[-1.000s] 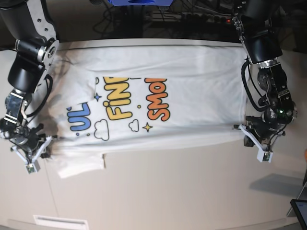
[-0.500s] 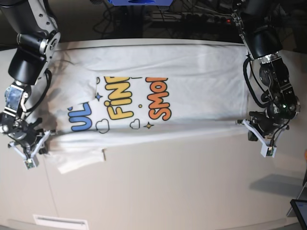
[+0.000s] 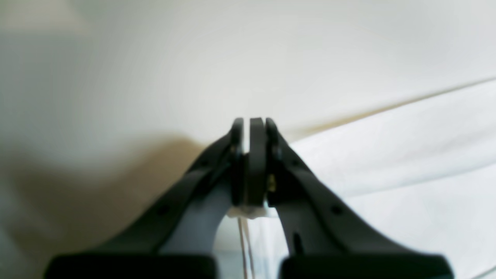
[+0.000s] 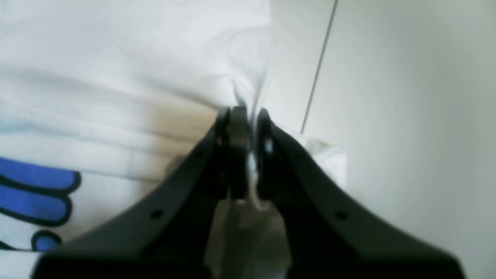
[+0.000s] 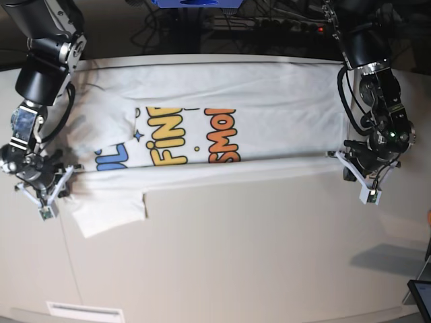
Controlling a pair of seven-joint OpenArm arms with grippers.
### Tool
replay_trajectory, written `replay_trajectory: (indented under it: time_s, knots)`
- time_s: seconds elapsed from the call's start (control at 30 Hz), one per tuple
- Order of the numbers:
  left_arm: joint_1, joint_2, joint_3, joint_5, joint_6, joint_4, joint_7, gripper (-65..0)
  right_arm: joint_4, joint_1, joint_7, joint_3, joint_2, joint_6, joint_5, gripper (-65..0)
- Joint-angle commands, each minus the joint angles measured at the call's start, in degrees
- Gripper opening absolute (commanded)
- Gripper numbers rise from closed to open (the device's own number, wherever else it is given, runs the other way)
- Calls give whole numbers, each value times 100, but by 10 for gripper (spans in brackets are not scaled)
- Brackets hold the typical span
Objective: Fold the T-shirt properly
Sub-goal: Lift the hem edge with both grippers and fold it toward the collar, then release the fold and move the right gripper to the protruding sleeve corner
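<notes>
Base view, item one: large white cotton T-shirt with blue, yellow and orange lettering, spread on the pale table, long axis left to right. I hold its near edge taut between both arms: right gripper clenched on the sleeve end, left gripper clenched on the hem end. Near edge laps over the print's lower part; one sleeve juts nearward.

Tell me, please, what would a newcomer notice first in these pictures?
First, the white T-shirt spread across the table, its colourful print half hidden under a fold. Then the left gripper and the right gripper, each shut on the folded edge at opposite ends.
</notes>
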Motion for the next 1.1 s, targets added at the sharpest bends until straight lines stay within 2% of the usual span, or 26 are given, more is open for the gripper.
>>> replay_trajectory:
  time_s: [0.0, 0.3, 0.47, 0.7, 1.0, 1.07]
  knots:
    - [-66, -81, -25, -23, 37, 108, -90, -650, 118, 165, 84, 13, 93, -49, 60, -622]
    - [163, -81, -16, -23, 37, 64, -90, -650, 109, 112, 76, -5, 76, -49, 60, -622]
    - [163, -116, 520, -23, 37, -76, -90, -650, 100, 112, 76, -5, 14, -49, 60, -621]
    - [154, -81, 599, -23, 37, -85, -90, -650, 109, 42, 76, -5, -30, -49, 42, -615]
    - [163, -274, 608, -14, 37, -85, -82, -645, 109, 42, 76, 4, -12, -49, 42, -614]
    - [163, -345, 731, -14, 37, -85, -64, -613, 118, 42, 76, 4, -12, -49, 42, -614]
